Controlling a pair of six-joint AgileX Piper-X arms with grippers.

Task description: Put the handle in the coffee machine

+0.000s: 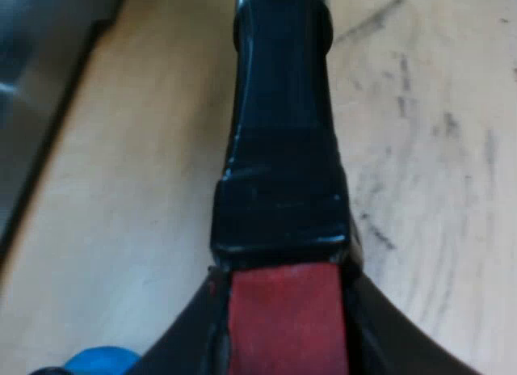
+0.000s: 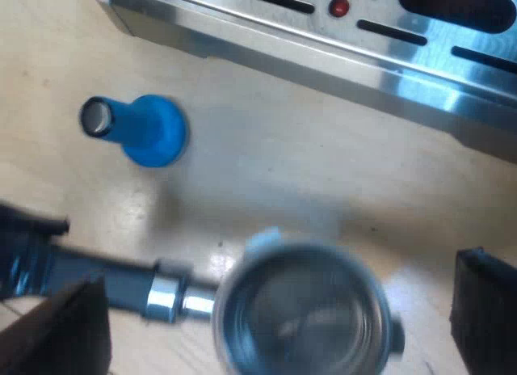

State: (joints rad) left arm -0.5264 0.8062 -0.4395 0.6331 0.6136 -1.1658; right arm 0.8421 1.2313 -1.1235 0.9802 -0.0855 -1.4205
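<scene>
Recorder: Left gripper (image 1: 287, 347) clenched on the holder (image 1: 283, 149), fingers flanking the red end of its dark handle. Surface?
Checker: Pale wooden table (image 1: 121, 229), dark scuffs beside the handle. Right gripper (image 2: 279, 318) released, fingers spread wide either side of the holder's round metal basket. Beyond its fingertips: blue tamper (image 2: 145, 131), then the espresso machine (image 2: 323, 35), steel front apart from the holder.

Holder (image 2: 303, 314) bowl blurred and clipped by the frame edge; handle's far end cut off too. Left wrist view: tamper (image 1: 101, 361) mostly cut off, machine (image 1: 32, 84) just blur.
</scene>
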